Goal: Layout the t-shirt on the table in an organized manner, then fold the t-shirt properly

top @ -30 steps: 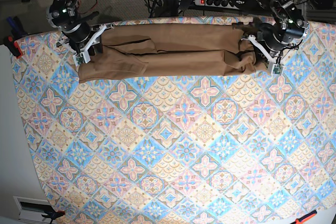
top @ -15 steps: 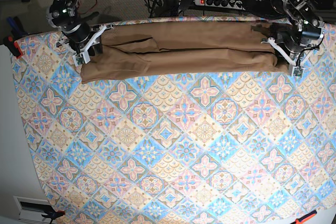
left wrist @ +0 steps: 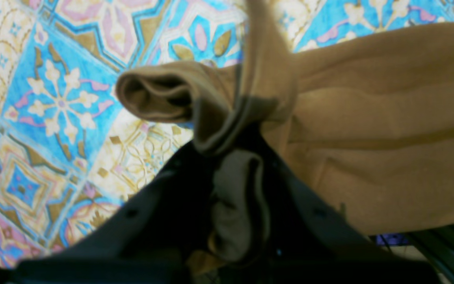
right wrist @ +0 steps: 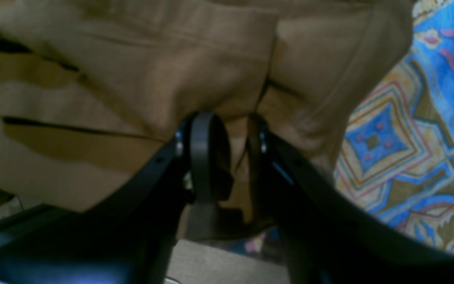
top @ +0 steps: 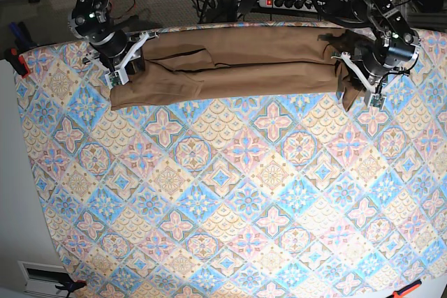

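Tan t-shirt (top: 237, 68) stretched in a long folded band along the table's (top: 230, 200) far edge. Left gripper (top: 363, 83) clamped on one bunched end (fabric wadded between jaws); right gripper (top: 124, 68) pinching the other end, jaws narrow.

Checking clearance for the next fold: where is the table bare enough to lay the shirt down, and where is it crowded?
Bare: the whole table below the t-shirt, across to its left, right and near edges. Crowded: the far edge, where the shirt lies as a long band with the right gripper clamped on one end and the left gripper on the other.
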Robot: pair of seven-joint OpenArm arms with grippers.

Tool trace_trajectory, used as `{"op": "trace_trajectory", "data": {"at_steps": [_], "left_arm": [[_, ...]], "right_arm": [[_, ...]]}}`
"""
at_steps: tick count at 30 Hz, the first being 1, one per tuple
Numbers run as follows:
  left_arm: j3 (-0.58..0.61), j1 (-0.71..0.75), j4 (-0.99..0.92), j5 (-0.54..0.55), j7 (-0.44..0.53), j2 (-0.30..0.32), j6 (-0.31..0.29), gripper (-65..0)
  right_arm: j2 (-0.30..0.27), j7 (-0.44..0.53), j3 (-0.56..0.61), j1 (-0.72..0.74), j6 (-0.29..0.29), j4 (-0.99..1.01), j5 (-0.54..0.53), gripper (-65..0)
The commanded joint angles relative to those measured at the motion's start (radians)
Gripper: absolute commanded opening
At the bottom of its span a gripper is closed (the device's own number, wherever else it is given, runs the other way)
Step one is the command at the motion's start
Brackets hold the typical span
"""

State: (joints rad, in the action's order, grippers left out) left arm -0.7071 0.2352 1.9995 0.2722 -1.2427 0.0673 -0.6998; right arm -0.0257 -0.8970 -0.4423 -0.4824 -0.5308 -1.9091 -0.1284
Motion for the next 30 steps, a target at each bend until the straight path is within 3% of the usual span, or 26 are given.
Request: {"op": "trace_trajectory", "data": {"at_steps": [1, 17, 27, 30], "left_arm": [[0.000, -0.006, 0.019, 0.003, 0.007, -0.008, 0.002, -65.0], [0.307, 0.040, 0.024, 0.014, 0.045, -0.021, 0.002, -65.0], [0.597, 0.140, 0.025, 0.005, 0.304, -0.013, 0.002, -65.0], [0.639, 0.143, 0.024, 0.003, 0.330, -0.013, 0.002, -65.0]], "right_arm": [[-0.007, 0.017, 0.003, 0.001, -0.004, -0.016, -0.015, -51.3], [-0.007, 0.017, 0.001, 0.001, -0.004, -0.016, -0.015, -51.3], [-0.007, 0.017, 0.001, 0.001, -0.002, -0.016, -0.015, -51.3], [-0.007, 0.017, 0.001, 0.001, -0.002, -0.016, -0.015, -51.3]]}}
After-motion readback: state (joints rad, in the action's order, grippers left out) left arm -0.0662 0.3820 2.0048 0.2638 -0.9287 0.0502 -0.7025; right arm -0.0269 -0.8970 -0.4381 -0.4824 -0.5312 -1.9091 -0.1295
